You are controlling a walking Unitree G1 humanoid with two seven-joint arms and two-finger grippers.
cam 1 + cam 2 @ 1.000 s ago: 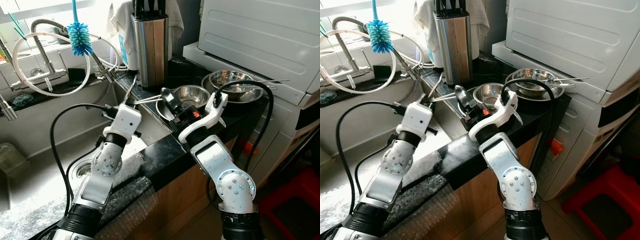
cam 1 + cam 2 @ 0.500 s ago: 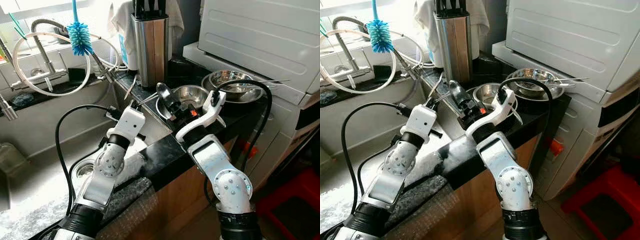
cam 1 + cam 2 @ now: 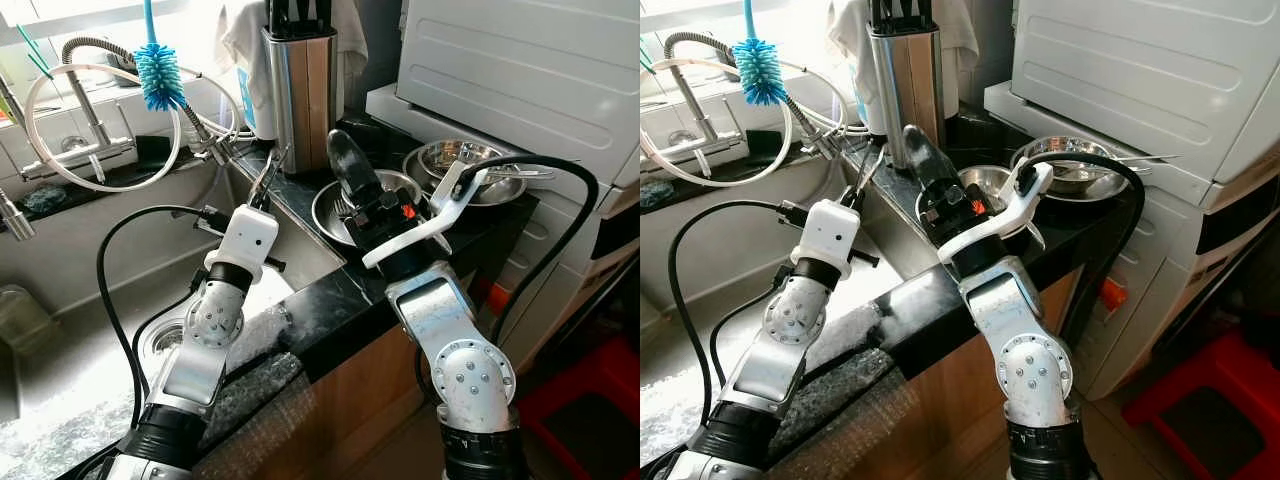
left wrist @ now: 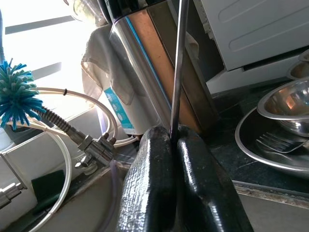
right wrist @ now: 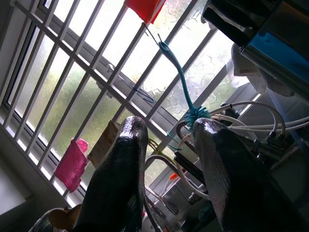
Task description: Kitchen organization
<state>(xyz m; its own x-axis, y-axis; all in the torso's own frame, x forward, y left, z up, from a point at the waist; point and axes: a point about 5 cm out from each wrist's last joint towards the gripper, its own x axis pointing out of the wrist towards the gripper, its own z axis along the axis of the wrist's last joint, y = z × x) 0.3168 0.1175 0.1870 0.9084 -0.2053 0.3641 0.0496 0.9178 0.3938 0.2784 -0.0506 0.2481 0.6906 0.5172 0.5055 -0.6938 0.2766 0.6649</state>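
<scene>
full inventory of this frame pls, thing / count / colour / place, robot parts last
Knife block: 1, steel with a wood-toned side, on the dark counter behind the sink.
Bottle brush: 1, blue, hanging above the tap.
Tap: 1, chrome with a white hose looped round it, behind the sink.
Sink: 1, steel, left of the counter.
Bowls: at least 2, steel, on the counter right of the knife block; a fork lies in the nearer one.
Appliance: 1, white, far right.
Stool: 1, red, on the floor lower right.
Thin metal utensil: 1, silver, held upright.
Left gripper: shut on the thin metal utensil, by the knife block.
Right gripper: open, raised over the nearer bowl.
</scene>
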